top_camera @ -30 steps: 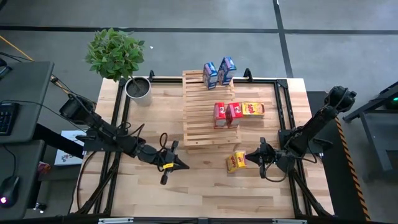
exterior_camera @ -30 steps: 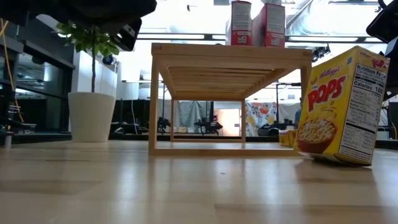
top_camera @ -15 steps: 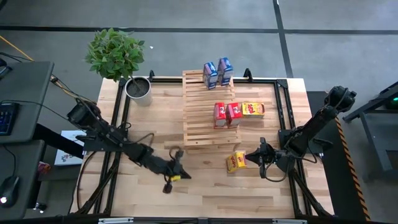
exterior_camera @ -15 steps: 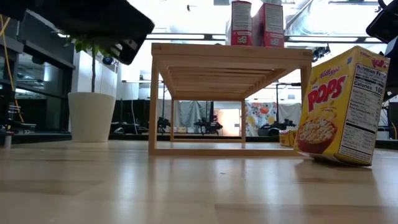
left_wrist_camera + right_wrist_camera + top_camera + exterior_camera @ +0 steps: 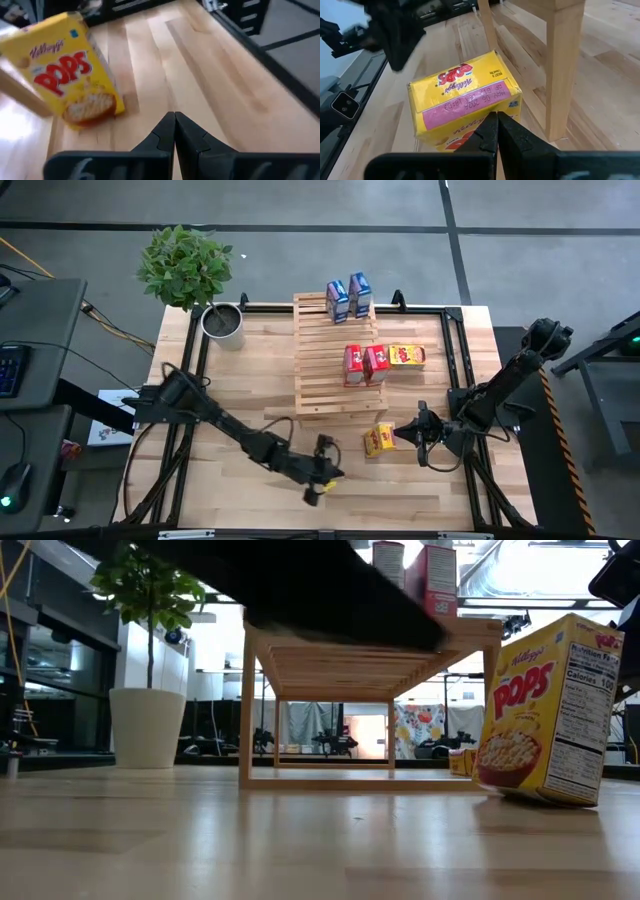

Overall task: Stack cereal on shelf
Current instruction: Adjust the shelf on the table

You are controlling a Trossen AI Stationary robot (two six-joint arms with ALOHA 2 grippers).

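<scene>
A yellow Pops cereal box [image 5: 379, 440] stands slightly tilted on the table near the shelf's near right corner; it also shows in the low view [image 5: 548, 710]. My right gripper [image 5: 402, 434] is shut, its tips at the box's pink top end [image 5: 470, 107]. My left gripper [image 5: 330, 474] is shut and empty above the table, left of and nearer than the box [image 5: 70, 70]. On the slatted shelf [image 5: 325, 370] stand two blue boxes [image 5: 348, 297] at the far end and two red boxes [image 5: 365, 364] on the right side; another yellow one lies on the table, right of the shelf. My right gripper's shut fingertips [image 5: 496, 122] lie level at the yellow box's pink top end, coming from the table's right side. I cannot tell whether they touch it. The box's bottom rests on the table.
A potted plant [image 5: 222, 320] stands at the far left corner. A black frame [image 5: 455, 370] runs along the table's edges. Bare planks [image 5: 240, 380] lie left of the shelf and along the near edge. The left arm [image 5: 330, 600] crosses the top of the low view.
My left gripper has swung toward the table's right and near edges, toward the yellow box on the table. The yellow box has stayed where it was.
</scene>
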